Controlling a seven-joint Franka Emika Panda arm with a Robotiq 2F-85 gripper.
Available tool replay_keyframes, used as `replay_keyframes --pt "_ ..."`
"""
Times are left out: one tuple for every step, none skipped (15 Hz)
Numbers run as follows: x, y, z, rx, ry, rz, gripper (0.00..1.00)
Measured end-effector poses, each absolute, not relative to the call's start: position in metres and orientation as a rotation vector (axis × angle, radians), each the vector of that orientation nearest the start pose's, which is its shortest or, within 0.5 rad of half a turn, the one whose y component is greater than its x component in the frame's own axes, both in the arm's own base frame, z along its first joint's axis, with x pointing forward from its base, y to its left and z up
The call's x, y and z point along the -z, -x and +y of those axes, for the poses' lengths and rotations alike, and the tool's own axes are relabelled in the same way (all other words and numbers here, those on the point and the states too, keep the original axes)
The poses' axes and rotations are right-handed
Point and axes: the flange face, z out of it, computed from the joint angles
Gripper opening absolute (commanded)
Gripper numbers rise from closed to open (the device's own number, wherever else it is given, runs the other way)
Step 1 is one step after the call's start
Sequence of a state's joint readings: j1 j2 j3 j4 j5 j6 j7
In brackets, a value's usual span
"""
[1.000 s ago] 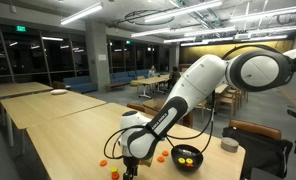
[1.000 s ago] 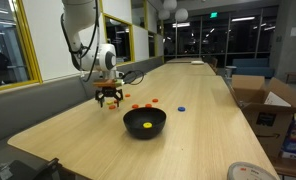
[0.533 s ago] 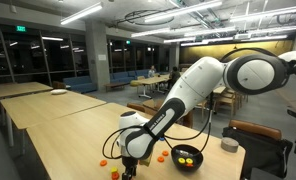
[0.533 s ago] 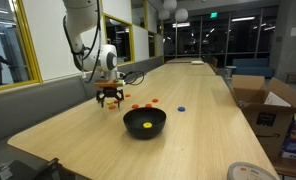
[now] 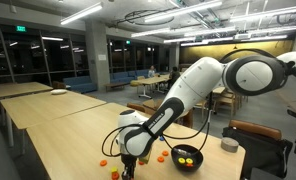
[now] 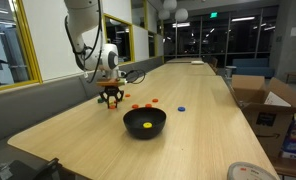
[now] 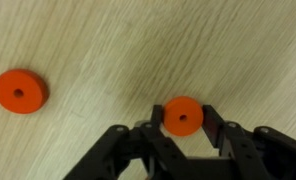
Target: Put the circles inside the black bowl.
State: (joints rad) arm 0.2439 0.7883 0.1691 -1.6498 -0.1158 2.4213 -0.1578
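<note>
Circles: several orange ones lie on the table beyond the black bowl; something yellow sits inside it. Well apart from the bowl, the gripper clamps one orange circle. Most apparently not yet moved.

A circle in the gripper on the table, another circle beside, bowl apart

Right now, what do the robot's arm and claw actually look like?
The arm is a chain of smooth white rounded tubes with darker bands at the joints. Thin black cables loop beside the wrist. The claw is black, with two fingers built from hinged bars.
</note>
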Motion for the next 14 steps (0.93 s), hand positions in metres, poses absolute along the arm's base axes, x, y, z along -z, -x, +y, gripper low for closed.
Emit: replay_keyframes --pt "-0.158 -0.631 0.262 -0.006 2.956 -0.930 0.18" --pt "-0.158 -0.631 0.262 -0.006 2.957 -0.931 0.18" --pt "-0.157 -0.631 0.262 -0.006 2.959 -0.934 0.18" --pt "-0.157 -0.631 0.261 -0.004 2.965 -0.938 0.18" --pt "-0.157 -0.632 0.259 -0.001 2.977 -0.939 0.18" --pt "-0.158 -0.633 0.257 0.005 2.993 -0.933 0.18" --pt "-0.160 -0.635 0.253 0.021 3.016 -0.914 0.18" --pt "-0.163 -0.638 0.249 0.045 3.041 -0.890 0.18" --pt "-0.169 -0.641 0.243 0.081 3.068 -0.847 0.18" --pt "-0.176 -0.644 0.237 0.124 3.093 -0.794 0.18" --pt "-0.184 -0.646 0.229 0.166 3.116 -0.738 0.18" --pt "-0.193 -0.647 0.220 0.200 3.138 -0.676 0.18" --pt "-0.202 -0.647 0.211 0.225 3.162 -0.618 0.18" --pt "-0.209 -0.646 0.201 0.245 3.185 -0.556 0.18"
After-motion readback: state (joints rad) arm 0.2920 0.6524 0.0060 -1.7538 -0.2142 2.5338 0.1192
